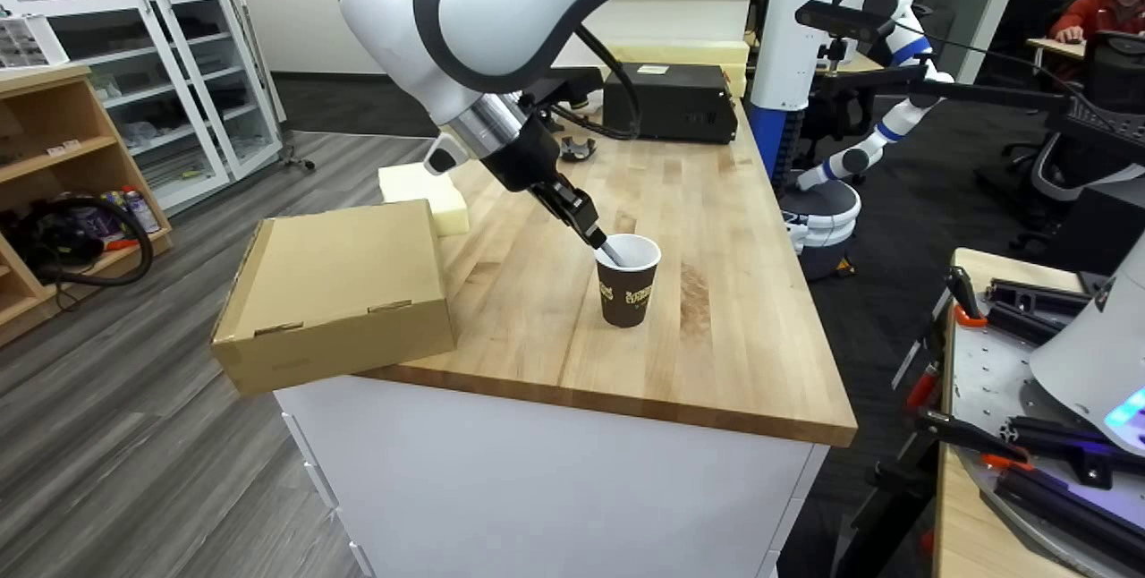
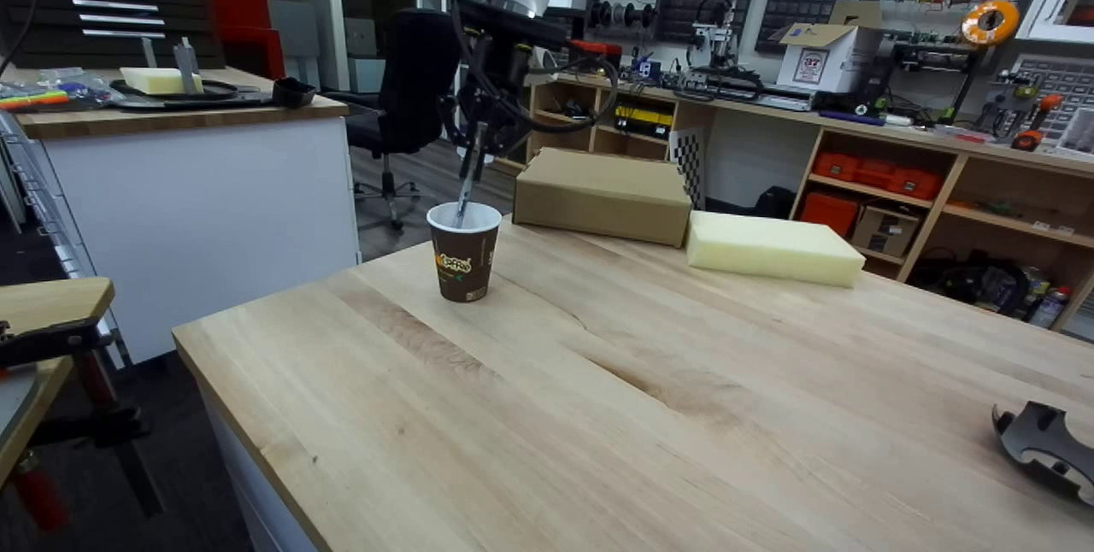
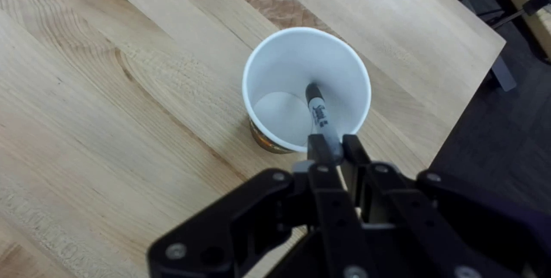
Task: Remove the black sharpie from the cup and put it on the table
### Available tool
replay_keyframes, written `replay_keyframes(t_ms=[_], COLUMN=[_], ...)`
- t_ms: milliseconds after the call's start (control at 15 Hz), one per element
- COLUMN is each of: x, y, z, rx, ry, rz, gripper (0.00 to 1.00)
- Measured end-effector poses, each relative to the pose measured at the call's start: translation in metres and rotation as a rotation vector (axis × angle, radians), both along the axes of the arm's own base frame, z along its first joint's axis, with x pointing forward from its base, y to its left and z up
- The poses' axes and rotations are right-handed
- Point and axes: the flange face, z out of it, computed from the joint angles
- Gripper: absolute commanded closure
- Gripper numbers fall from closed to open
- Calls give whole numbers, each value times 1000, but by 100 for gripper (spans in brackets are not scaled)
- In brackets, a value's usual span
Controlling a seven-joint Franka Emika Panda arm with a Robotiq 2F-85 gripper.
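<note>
Inside the cup (image 1: 626, 296), long axis slanting up to the jaws: black sharpie (image 3: 323, 118), dark end down
Upper end looks pinched by the gripper (image 3: 335, 143), jaws narrow, so a pull up that slant is probably called for; whether the cup's wall or bottom is touched can't be made out tbh

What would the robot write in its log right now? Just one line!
jaws: closed on black sharpie | sharpie: tilted, lower end inside cup | cup: upright on table | sharpie onto table: not yet done
</note>
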Motion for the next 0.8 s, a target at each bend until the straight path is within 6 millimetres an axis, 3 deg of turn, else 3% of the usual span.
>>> replay_keyframes(t_ms=[267, 800], x=[-3, -3], y=[-5, -34], z=[20, 101], rx=[-16, -33], ry=[10, -53], rz=[-6, -36], gripper=[97, 97])
